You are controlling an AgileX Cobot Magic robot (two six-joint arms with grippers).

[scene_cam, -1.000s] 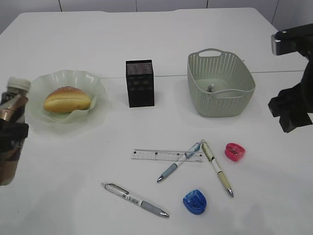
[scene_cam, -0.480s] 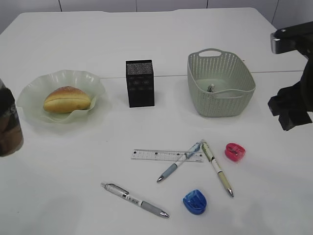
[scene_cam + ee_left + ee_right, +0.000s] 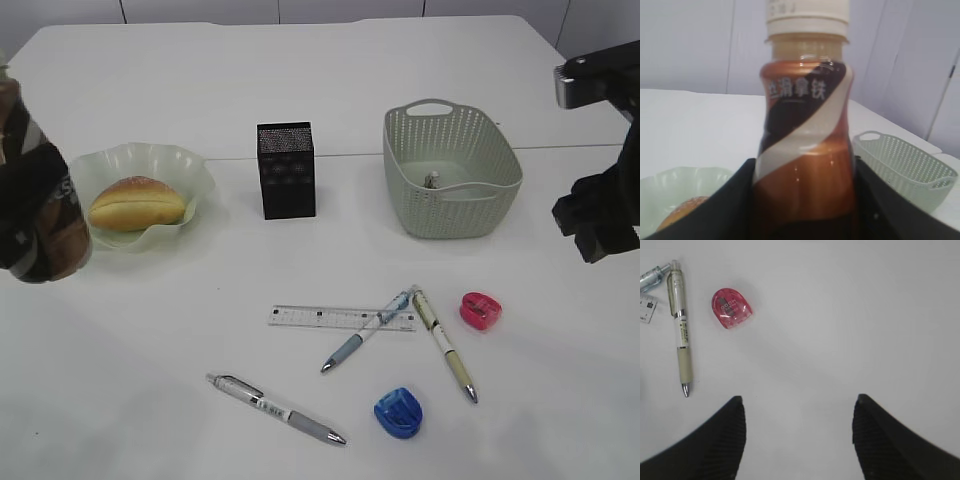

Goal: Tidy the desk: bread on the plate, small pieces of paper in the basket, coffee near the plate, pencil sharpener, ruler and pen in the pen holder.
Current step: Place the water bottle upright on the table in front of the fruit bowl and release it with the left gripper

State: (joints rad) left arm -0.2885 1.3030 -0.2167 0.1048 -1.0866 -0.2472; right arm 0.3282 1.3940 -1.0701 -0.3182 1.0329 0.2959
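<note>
Green plate (image 3: 75, 165) holding bread (image 3: 137, 203), basket (image 3: 452, 200) (one small item inside), left hand (image 3: 802, 200) gripping coffee (image 3: 804, 150), right hand (image 3: 800, 440) wide.

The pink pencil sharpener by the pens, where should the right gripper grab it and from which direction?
Probably straight down from above. The pink pencil sharpener lies flat on the desk, so only its side edges offer a hold. Close the right gripper, now open and empty, across its two straighter sides rather than over the rounded end. The beige pen lies close beside it without touching, so keep the fingers clear on that side.
</note>
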